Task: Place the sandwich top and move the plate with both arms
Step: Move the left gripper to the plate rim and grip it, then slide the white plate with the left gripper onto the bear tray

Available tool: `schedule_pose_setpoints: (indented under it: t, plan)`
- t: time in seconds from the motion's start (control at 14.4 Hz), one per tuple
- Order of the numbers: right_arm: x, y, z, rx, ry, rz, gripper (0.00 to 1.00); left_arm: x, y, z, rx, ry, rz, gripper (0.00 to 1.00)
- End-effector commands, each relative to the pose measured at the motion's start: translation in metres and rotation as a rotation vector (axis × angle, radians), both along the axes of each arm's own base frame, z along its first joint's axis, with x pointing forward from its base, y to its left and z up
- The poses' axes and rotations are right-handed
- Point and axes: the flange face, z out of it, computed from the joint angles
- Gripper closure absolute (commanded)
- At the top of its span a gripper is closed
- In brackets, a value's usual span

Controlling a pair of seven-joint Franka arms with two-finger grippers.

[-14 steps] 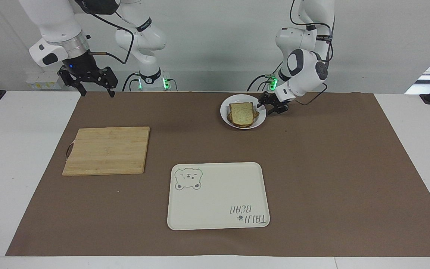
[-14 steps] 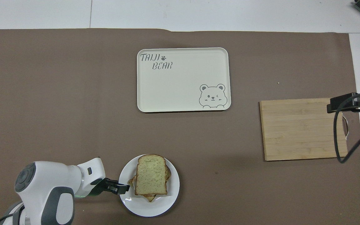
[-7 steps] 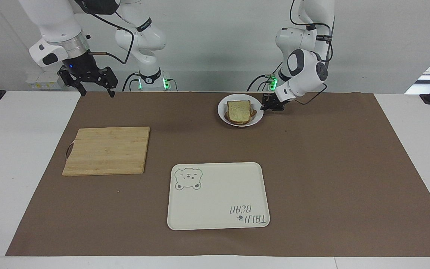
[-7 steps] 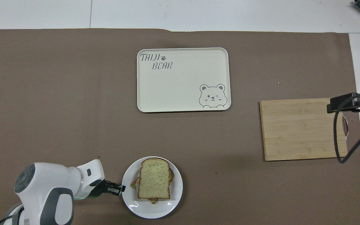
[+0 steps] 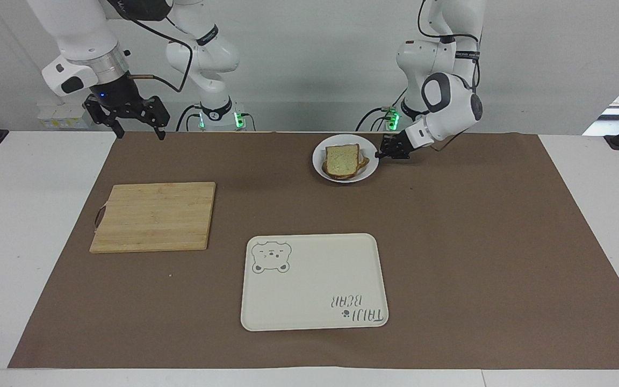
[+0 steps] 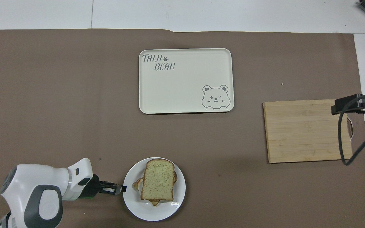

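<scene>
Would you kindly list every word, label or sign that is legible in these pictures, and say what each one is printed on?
"TAIJI BEAR", with a small paw print after the first word: printed in one corner of the cream tray.
A winking bear's face, a drawing without words: in the diagonally opposite corner of that tray.
Nothing readable shows on the wooden cutting board, the plate or the arms.

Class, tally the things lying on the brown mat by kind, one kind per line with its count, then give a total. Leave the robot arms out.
White plate carrying a stacked sandwich, bread slice on top: 1
Cream bear-printed tray: 1
Wooden cutting board: 1
Total: 3
</scene>
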Motion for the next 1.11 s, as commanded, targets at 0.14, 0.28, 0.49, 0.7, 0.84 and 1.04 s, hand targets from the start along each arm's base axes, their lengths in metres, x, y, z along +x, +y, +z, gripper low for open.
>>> schedule_pose_setpoints:
  t: [0.14, 0.28, 0.49, 0.7, 0.84, 1.04]
  plan:
    - [0.000, -0.002, 0.000, -0.001, 0.009, -0.007, 0.00, 0.041, 0.033, 0.017, -0.193, -0.019, 0.126, 1.00]
    - [0.000, -0.002, 0.000, -0.001, 0.009, -0.007, 0.00, 0.058, 0.035, 0.026, -0.281, -0.036, 0.192, 1.00]
    - [0.000, -0.002, 0.000, -0.001, 0.009, -0.007, 0.00, 0.085, 0.041, 0.041, -0.382, -0.051, 0.255, 1.00]
    - [0.000, -0.002, 0.000, -0.001, 0.009, -0.007, 0.00, 0.104, 0.045, 0.050, -0.433, -0.096, 0.277, 1.00]
    - [0.000, -0.002, 0.000, -0.001, 0.009, -0.007, 0.00, 0.128, 0.041, 0.060, -0.489, -0.119, 0.316, 1.00]
    - [0.000, -0.002, 0.000, -0.001, 0.009, -0.007, 0.00, 0.158, 0.037, 0.073, -0.545, -0.159, 0.390, 1.00]
